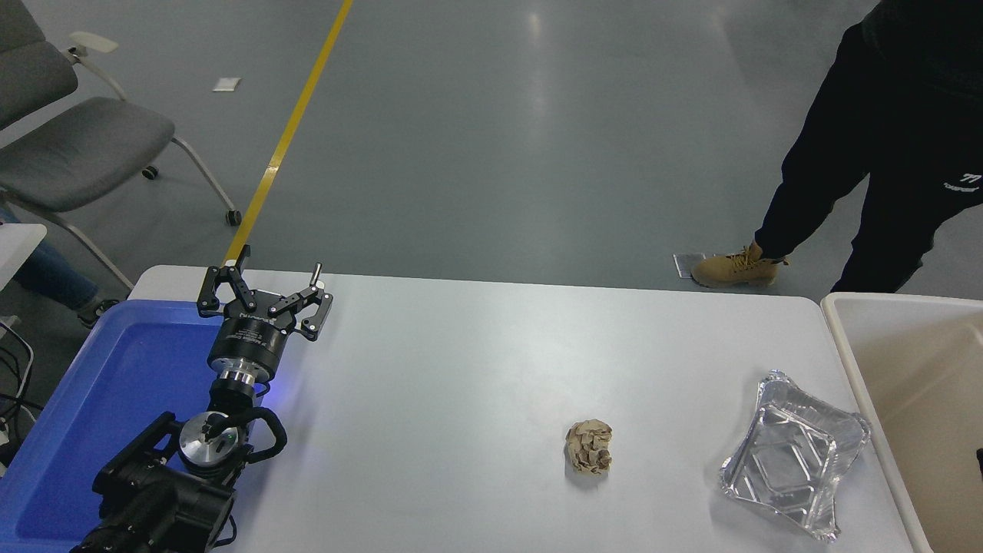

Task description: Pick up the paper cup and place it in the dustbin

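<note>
The paper cup is not visible anywhere in the head view. The dustbin (839,338), a beige bin with a thick rim, stands off the table's right end and is partly cut off by the picture's edge. What shows of its inside is bare. My left gripper (280,263) is open and empty, parked at the table's far left beside the blue tray. My right gripper is out of view; only a small dark sliver (980,463) shows at the right edge over the bin.
A blue plastic tray (92,399) lies at the left. A crumpled brown paper ball (590,447) and a crinkled silver foil tray (791,455) lie on the white table (461,369). A person's legs (868,153) stand at the far right. A grey chair (77,146) stands at the far left.
</note>
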Controlling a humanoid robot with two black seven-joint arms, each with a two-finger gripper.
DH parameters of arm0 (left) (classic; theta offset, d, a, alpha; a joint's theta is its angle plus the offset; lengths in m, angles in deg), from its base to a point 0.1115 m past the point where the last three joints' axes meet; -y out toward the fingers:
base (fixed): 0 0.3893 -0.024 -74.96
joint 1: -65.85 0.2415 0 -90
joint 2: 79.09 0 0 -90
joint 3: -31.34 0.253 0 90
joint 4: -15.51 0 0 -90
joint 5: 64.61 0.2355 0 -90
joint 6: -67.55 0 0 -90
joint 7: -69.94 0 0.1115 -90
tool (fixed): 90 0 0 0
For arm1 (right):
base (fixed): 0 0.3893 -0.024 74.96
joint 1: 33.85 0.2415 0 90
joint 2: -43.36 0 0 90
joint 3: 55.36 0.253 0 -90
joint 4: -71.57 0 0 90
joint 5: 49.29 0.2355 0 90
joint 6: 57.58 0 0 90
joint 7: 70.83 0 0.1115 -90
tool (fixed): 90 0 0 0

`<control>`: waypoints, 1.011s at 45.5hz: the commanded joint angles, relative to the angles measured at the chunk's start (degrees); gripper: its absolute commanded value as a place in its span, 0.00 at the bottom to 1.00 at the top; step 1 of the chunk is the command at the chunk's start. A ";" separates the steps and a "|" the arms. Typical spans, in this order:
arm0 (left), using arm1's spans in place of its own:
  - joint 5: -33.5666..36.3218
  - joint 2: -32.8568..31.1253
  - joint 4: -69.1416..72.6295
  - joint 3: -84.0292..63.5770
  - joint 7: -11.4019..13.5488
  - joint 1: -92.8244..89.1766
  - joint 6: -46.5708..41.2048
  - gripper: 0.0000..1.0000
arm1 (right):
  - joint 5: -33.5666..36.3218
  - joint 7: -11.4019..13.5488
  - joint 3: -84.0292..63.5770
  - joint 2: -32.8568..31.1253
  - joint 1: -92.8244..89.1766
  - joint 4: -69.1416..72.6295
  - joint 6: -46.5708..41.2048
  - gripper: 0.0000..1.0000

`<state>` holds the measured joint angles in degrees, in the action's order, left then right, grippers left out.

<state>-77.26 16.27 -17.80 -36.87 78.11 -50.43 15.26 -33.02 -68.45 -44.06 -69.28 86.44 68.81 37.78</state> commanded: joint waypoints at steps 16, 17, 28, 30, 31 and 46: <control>0.00 0.00 0.00 0.00 0.00 0.00 0.00 0.99 | -0.27 -0.36 0.30 2.08 -0.76 -0.32 -0.35 1.00; 0.00 0.00 0.00 0.00 0.00 0.00 0.00 0.99 | -0.27 -0.36 0.21 1.99 -0.67 -0.32 -0.35 1.00; 0.00 0.00 0.00 0.00 0.00 0.00 0.00 0.99 | -0.54 -0.27 -1.37 0.06 4.25 -0.32 -4.12 1.00; 0.00 0.00 0.00 0.00 0.00 0.00 0.00 0.99 | -0.54 -0.18 -2.07 -0.73 5.39 -0.23 -5.70 1.00; 0.00 0.00 0.00 0.00 0.00 0.00 0.00 0.99 | -0.54 -0.18 -2.51 -1.17 6.09 -0.15 -6.40 1.00; 0.00 0.00 0.00 0.00 0.00 0.00 0.09 0.99 | -1.24 -0.01 -13.76 -12.76 20.94 10.30 -7.55 1.00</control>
<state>-77.26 16.28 -17.80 -36.87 78.10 -50.43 15.27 -33.51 -68.58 -51.15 -74.49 97.91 72.53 31.50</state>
